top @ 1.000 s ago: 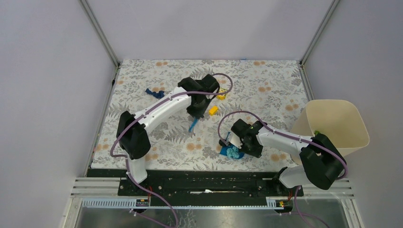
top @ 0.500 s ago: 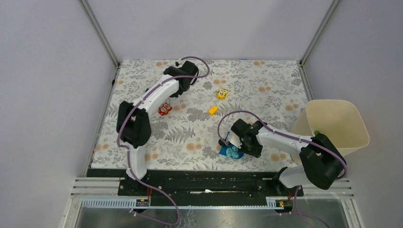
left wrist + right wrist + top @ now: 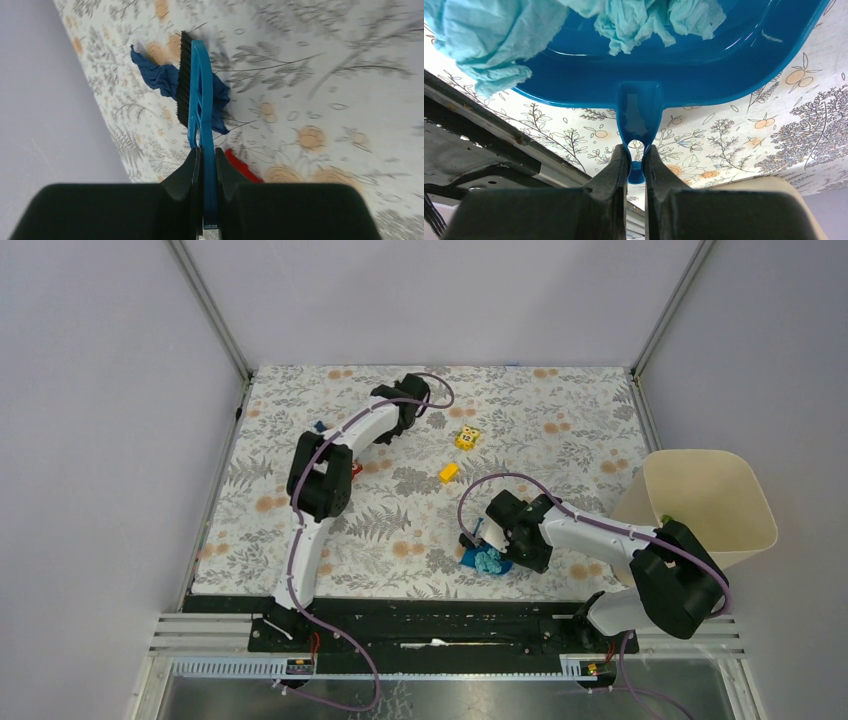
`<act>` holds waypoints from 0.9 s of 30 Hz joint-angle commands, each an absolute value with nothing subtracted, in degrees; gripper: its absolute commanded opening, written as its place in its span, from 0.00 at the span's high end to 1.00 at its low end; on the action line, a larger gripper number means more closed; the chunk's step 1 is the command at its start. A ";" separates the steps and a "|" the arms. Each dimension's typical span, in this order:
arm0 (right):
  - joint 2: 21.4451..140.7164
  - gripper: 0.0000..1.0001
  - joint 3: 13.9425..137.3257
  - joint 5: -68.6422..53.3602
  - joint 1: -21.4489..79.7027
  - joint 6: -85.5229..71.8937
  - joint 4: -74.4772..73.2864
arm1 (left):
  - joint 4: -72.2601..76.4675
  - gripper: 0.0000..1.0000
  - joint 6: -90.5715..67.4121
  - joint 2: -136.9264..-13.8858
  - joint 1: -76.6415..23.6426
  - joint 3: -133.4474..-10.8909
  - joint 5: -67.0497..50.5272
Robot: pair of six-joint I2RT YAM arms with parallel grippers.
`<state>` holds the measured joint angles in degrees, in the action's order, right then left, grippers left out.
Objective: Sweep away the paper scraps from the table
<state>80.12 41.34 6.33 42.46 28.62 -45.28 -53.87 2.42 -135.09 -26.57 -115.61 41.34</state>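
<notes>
Top view hides your left gripper (image 3: 205,167) under its own wrist, and the dark blue scrap (image 3: 159,75) is only a speck beside that arm. In the left wrist view, a red thing (image 3: 241,167) is mostly cut off behind the fingers. That gripper is clamped on a blue brush (image 3: 199,100), its bristles across the wrinkly dark blue scrap on the table (image 3: 325,75), near the far-left edge. Your right gripper (image 3: 636,162) pinches the dustpan (image 3: 704,65) handle; crumpled light cyan scraps (image 3: 484,35) sit in it, one poking past the rim.
</notes>
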 commanded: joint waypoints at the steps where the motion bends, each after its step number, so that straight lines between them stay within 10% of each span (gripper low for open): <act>1: 80.76 1.00 41.78 5.14 43.09 28.35 -45.26 | -49.25 1.00 3.92 -129.49 -28.77 -113.48 27.15; 27: 86.10 1.00 44.47 6.44 43.07 27.52 -45.02 | -32.73 1.00 -20.96 -96.24 -38.24 -72.71 -43.89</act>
